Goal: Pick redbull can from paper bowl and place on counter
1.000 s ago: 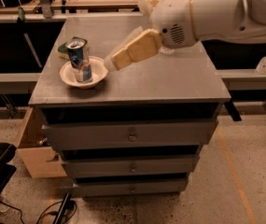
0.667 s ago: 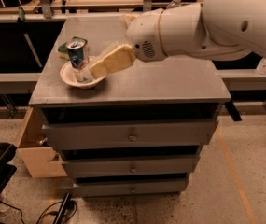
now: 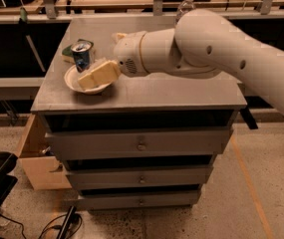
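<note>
Your tan gripper (image 3: 97, 76) has swung left across the scuffed grey metal tabletop (image 3: 181, 91) and now hangs over the shallow off-white paper bowl (image 3: 71, 83), just beside the slim blue-and-silver Red Bull can (image 3: 81, 55) standing upright in it. Its grip is released, and the can looks untaken, so the grasp comes next.

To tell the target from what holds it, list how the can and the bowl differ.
The can is tall and slim; the bowl is low and wide. The can is blue and silver metal; the bowl is off-white paper. The can stands upright in the bowl, while the bowl rests directly on the counter. Both are round and sit at the counter's left side, where the gripper hangs over the bowl, beside the can.
</note>
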{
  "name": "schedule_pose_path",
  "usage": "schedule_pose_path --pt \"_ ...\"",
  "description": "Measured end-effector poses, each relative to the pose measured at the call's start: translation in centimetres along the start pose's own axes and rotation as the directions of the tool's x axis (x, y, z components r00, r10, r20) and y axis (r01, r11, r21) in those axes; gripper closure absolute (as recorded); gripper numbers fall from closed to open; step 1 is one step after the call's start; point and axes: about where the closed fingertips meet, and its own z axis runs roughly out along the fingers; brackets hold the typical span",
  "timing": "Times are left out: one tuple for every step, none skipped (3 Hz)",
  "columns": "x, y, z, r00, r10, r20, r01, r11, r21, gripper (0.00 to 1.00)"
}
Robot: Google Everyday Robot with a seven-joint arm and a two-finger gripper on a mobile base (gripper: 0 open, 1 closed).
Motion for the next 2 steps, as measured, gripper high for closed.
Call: schedule_pose_path --pt "1.4 -0.8 2.8 0.999 0.03 0.026 -0.03 0.9995 -0.009 0.0" --pt "2.0 -1.1 4.9 0.998 0.047 0.05 -0.046 0.9987 -0.02 0.0"
